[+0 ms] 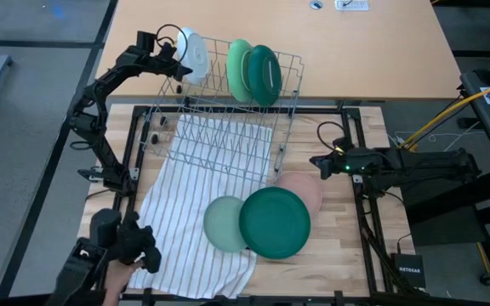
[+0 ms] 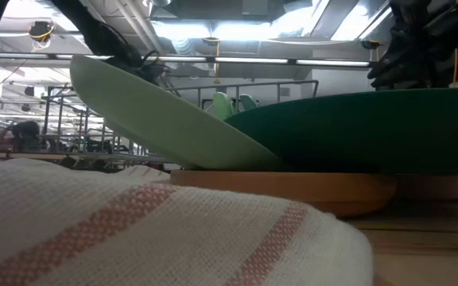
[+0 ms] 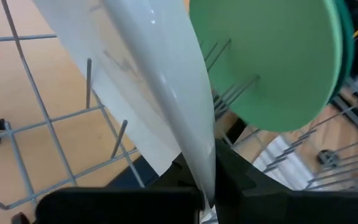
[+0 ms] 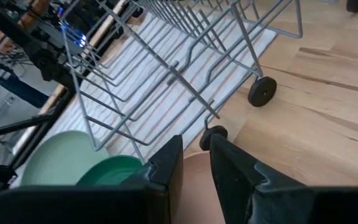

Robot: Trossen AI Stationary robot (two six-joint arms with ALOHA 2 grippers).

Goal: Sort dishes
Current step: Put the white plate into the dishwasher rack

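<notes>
A white plate (image 1: 192, 55) stands on edge over the far left corner of the grey wire rack (image 1: 219, 127), with my left gripper (image 1: 173, 61) shut on it. Farther right, a light green plate (image 1: 240, 70) and a dark green plate (image 1: 264, 75) stand upright between the rack's tines. On the table in front of the rack, a large dark green plate (image 1: 275, 223) overlaps a pale mint plate (image 1: 225, 223) and a pink plate (image 1: 302, 189). My right gripper (image 1: 317, 161) hangs open just above the pink plate's far edge, by the rack's near right corner, with nothing between its fingers. My left gripper pinches the white plate's rim (image 3: 205, 177) between its two fingers. The fingers come from the table's left side, slanting down. The plate stands nearly upright, edge-on to the fingers, inside the rack's far left corner. Whether its lower rim rests on the wires cannot be told.
A white striped cloth (image 1: 185, 221) lies under the rack and reaches the table's near edge. The rack's small black wheels (image 4: 263, 90) stand on the wood. A dark device and a person's hand (image 1: 119, 279) show at the near left corner. Cables run along the right side.
</notes>
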